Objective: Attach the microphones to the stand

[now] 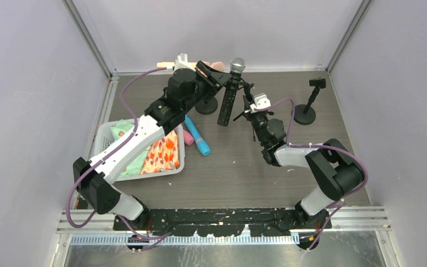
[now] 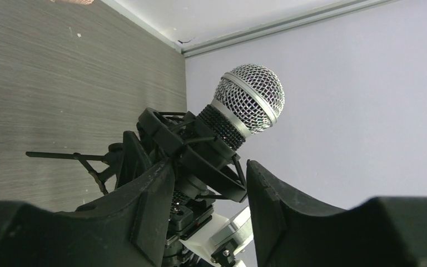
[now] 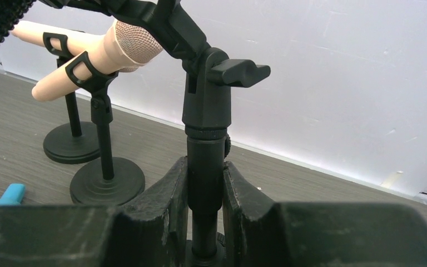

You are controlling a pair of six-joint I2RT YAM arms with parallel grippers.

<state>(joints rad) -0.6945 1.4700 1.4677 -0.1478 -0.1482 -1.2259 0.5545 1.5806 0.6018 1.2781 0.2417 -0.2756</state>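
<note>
Our right gripper (image 3: 205,189) clamps the black stand post (image 3: 205,153); left gripper (image 2: 210,183), half-open astride the twelve-o'clock silver-meshed black microphone (image 2: 250,97), should close squarely.

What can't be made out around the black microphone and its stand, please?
Black microphone handle: left wrist view, hidden by its clip and the left gripper.
Stand base: right wrist view, cut off below the right gripper.
Peach microphones: top view, mostly behind the left arm.

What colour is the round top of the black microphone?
Silver: the mesh head shows best in the left wrist view.
</note>
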